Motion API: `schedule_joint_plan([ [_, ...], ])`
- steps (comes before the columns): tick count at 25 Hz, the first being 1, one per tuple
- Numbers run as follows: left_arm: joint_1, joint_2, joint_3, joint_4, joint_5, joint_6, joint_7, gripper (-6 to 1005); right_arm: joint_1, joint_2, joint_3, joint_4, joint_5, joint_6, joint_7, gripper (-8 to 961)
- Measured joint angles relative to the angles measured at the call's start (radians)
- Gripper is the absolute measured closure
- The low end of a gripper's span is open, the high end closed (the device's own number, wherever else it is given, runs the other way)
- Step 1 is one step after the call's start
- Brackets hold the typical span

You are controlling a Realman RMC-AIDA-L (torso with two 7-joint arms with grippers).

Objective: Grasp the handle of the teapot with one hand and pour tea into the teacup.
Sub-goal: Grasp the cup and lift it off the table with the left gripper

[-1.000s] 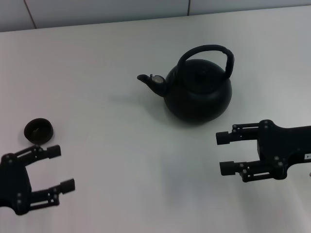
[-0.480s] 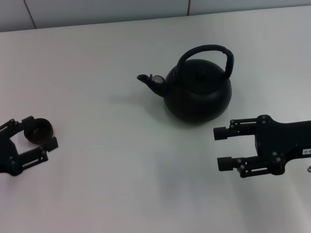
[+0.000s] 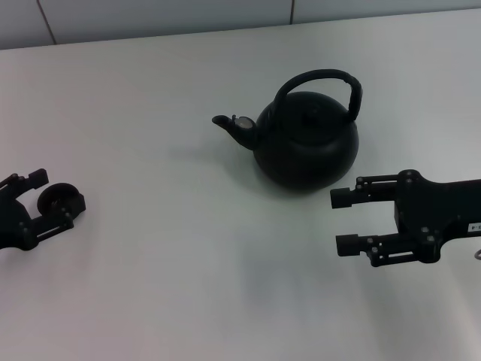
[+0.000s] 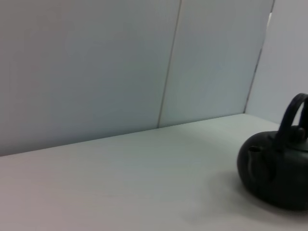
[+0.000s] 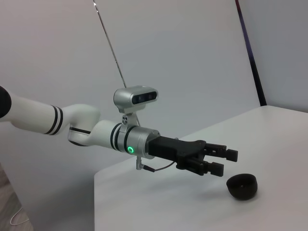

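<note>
Left gripper [image 3: 54, 201] fingers spread above and just short of teacup [image 3: 58, 200] near left bench edge; right gripper [image 3: 344, 221] spread, just beside teapot [image 3: 304, 141].

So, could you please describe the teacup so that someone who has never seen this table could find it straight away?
Start at the big black teapot on the white table and follow its spout out toward the robot's left. There the left gripper hovers near the teacup with open jaws. It is a tiny, low, dark bowl without handle, spout or lid.
</note>
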Motion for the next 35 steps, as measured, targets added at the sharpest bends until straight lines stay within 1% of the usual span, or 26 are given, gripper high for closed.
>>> schedule_joint_plan([
  [14, -0.007, 0.004, 0.000, -0.011, 0.018, -0.095, 0.001, 135, 0.011, 0.000, 0.002, 0.007, 0.002, 0.000, 0.000, 239],
  [18, -0.003, 0.005, 0.003, -0.011, 0.031, -0.108, 0.001, 135, 0.016, 0.000, 0.003, 0.008, 0.002, 0.000, 0.001, 239],
  [25, -0.004, 0.005, 0.036, -0.011, 0.051, -0.109, 0.001, 136, 0.025, 0.000, 0.001, 0.009, 0.002, 0.000, 0.002, 239],
  [35, -0.010, 0.002, 0.039, -0.011, 0.051, -0.131, 0.001, 135, 0.026, 0.000, -0.003, 0.003, 0.002, 0.000, 0.002, 239],
])
